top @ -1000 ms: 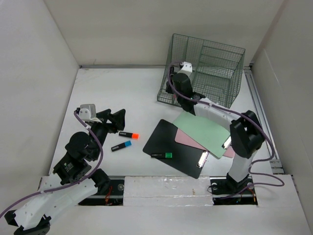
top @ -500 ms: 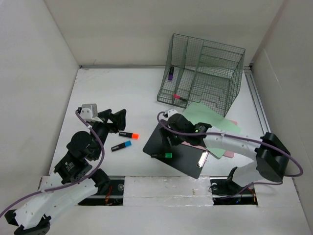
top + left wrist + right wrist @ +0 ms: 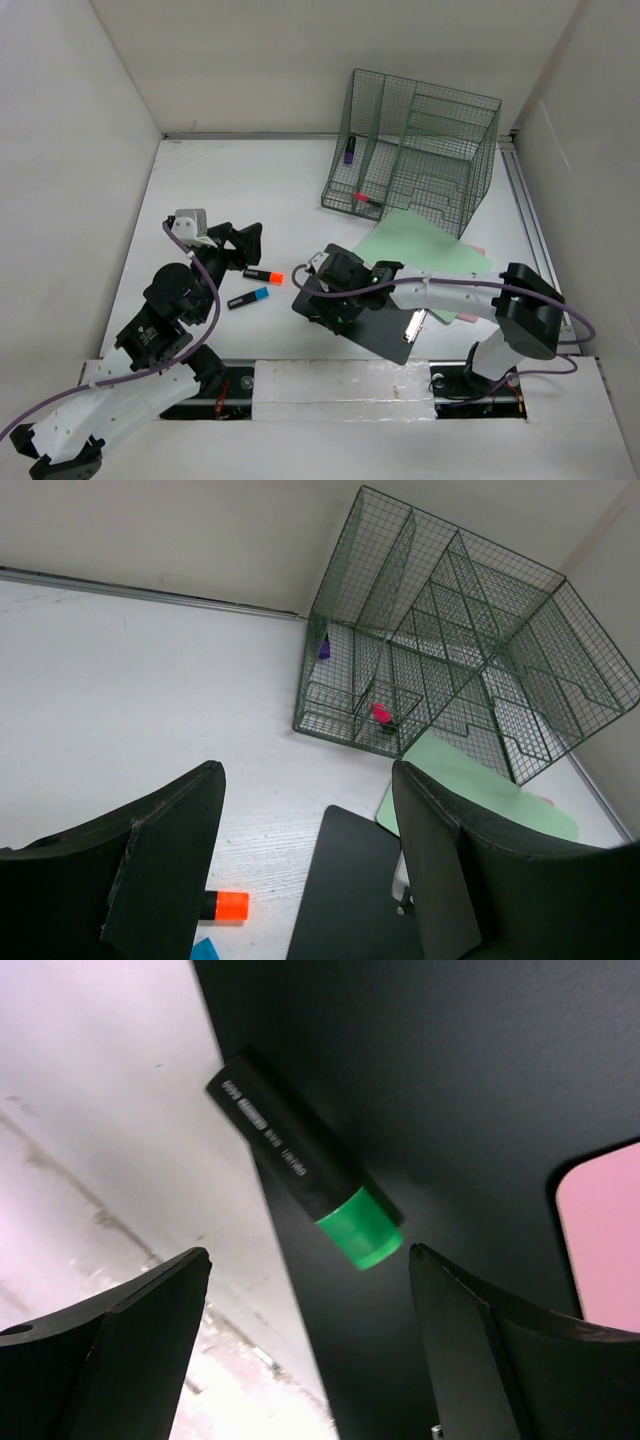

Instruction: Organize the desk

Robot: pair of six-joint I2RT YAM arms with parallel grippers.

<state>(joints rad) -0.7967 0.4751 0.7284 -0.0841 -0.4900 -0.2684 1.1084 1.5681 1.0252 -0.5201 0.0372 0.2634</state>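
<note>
The white desk (image 3: 230, 180) holds an orange-capped marker (image 3: 263, 274), a blue-capped marker (image 3: 247, 298) and a black clipboard (image 3: 385, 325). On the clipboard's near left edge lies a green-capped black marker (image 3: 305, 1175). My right gripper (image 3: 335, 303) hovers low over it, open; in the right wrist view, the green cap sits just ahead of the right gripper (image 3: 305, 1260), not touching either finger. My left gripper (image 3: 240, 243) is open and empty above the desk, with the orange-capped marker (image 3: 225, 905) by its left finger.
A dark green wire rack (image 3: 415, 140) stands at the back right, with a purple marker (image 3: 349, 152) and a pink marker (image 3: 365, 199) inside. A green sheet (image 3: 425, 250) and a pink sheet (image 3: 462, 312) lie beside the clipboard. White walls border the desk.
My right arm swung from the rack back down to the clipboard, and its jaws opened wide over the green-capped marker. The purple marker now shows in the rack. The left arm barely shifted.
</note>
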